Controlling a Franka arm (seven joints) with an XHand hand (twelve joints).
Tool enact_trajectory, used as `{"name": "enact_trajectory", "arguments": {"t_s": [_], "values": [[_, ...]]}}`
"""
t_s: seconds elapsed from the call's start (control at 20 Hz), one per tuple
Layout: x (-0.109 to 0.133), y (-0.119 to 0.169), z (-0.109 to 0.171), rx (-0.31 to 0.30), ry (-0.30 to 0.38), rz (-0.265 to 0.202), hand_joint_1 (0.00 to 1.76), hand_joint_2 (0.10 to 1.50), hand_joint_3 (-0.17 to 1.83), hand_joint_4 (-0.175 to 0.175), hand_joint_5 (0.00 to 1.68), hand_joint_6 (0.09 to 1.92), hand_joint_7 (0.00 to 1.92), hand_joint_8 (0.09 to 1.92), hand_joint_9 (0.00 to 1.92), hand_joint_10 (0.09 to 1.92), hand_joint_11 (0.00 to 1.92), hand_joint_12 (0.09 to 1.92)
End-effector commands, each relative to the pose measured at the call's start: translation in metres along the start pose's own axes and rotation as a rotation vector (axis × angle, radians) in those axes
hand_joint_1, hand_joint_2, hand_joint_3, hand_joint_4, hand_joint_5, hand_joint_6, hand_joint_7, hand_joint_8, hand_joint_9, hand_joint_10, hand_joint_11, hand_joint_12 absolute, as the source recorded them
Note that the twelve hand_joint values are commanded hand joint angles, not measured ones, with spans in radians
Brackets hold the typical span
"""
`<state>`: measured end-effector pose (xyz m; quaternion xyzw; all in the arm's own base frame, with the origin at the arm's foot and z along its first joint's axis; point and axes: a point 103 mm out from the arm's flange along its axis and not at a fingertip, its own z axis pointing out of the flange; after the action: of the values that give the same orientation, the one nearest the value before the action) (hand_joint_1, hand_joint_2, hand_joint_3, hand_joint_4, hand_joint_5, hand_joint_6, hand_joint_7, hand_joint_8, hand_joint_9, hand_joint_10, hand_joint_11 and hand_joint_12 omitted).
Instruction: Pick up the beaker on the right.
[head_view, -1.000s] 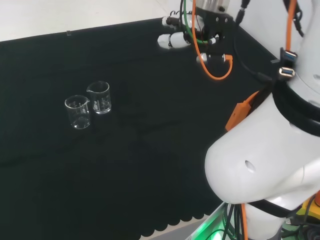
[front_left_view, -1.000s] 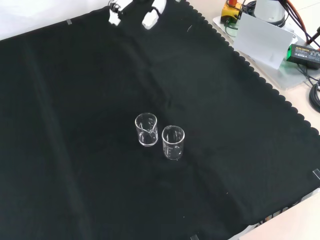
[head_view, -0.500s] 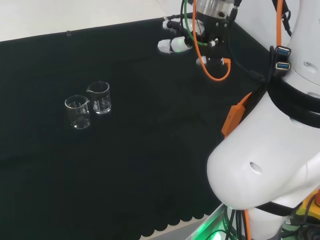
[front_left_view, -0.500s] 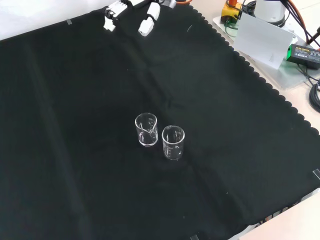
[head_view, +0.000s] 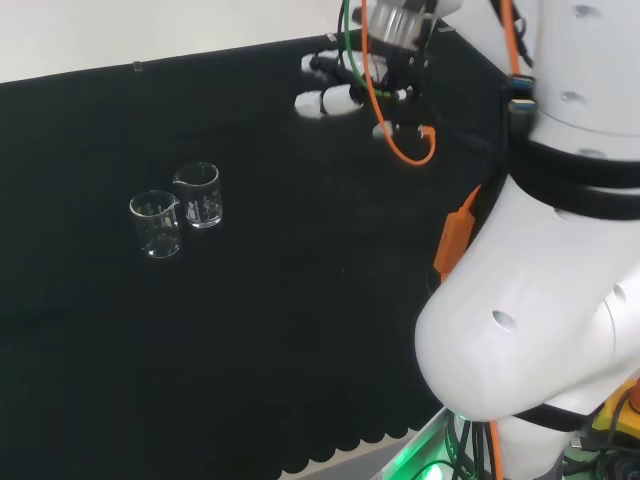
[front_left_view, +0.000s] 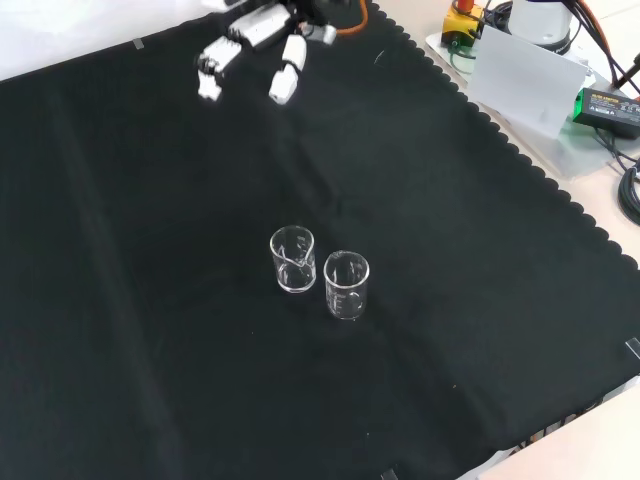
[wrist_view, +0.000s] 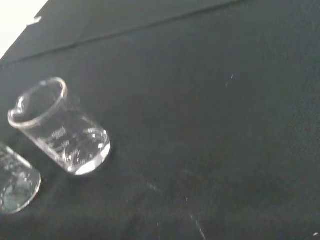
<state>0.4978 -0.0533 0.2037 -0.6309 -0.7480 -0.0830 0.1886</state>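
On the black cloth (front_left_view: 480, 260) of the tabletop, two clear beakers stand upright, just beside each other. In the head view, the right beaker (head_view: 199, 195) is slightly farther than the left beaker (head_view: 155, 224). The hand (front_left_view: 262, 30) hovers well apart, fingers relaxed, holding nothing.

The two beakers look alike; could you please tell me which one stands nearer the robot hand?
The right-hand beaker in the head view stands nearer the robot hand; the other beaker sits left of it, farther off.

two beakers (front_left_view: 320, 272) side by side on cloth (front_left_view: 150, 300)
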Motion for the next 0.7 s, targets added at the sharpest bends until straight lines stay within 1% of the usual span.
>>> {"name": "enact_trajectory", "arguments": {"t_s": [0.05, 0.15, 0.25, 0.35, 0.45, 0.5, 0.6, 0.7], "values": [[-0.015, 0.044, 0.061, 0.044, 0.159, -0.082, 0.48, 0.95, 0.14, -0.062, 0.15, 0.09, 0.06, 0.66, 0.16, 0.75, 0.0, 1.07], [-0.014, 0.047, 0.067, 0.051, 0.168, -0.089, 0.47, 0.95, 0.14, -0.063, 0.15, 0.09, 0.06, 0.66, 0.15, 0.75, 0.0, 1.07], [-0.012, 0.05, 0.073, 0.064, 0.158, -0.11, 0.47, 0.95, 0.14, -0.063, 0.15, 0.09, 0.06, 0.66, 0.15, 0.75, 0.0, 1.06], [-0.012, 0.052, 0.08, 0.045, 0.175, -0.129, 0.47, 0.95, 0.14, -0.063, 0.15, 0.09, 0.06, 0.66, 0.16, 0.75, 0.0, 1.06], [-0.009, 0.056, 0.087, 0.032, 0.179, -0.164, 0.48, 0.94, 0.14, -0.066, 0.15, 0.09, 0.07, 0.67, 0.17, 0.76, 0.0, 1.07], [-0.008, 0.057, 0.091, 0.036, 0.177, -0.18, 0.51, 0.93, 0.14, -0.071, 0.16, 0.09, 0.08, 0.68, 0.2, 0.76, 0.0, 1.12], [-0.006, 0.06, 0.099, 0.067, 0.191, -0.2, 0.55, 0.91, 0.15, -0.078, 0.17, 0.09, 0.1, 0.69, 0.24, 0.77, 0.0, 1.2], [-0.005, 0.062, 0.105, 0.083, 0.208, -0.213, 0.57, 0.89, 0.15, -0.082, 0.17, 0.09, 0.1, 0.7, 0.26, 0.76, 0.0, 1.22]]}}
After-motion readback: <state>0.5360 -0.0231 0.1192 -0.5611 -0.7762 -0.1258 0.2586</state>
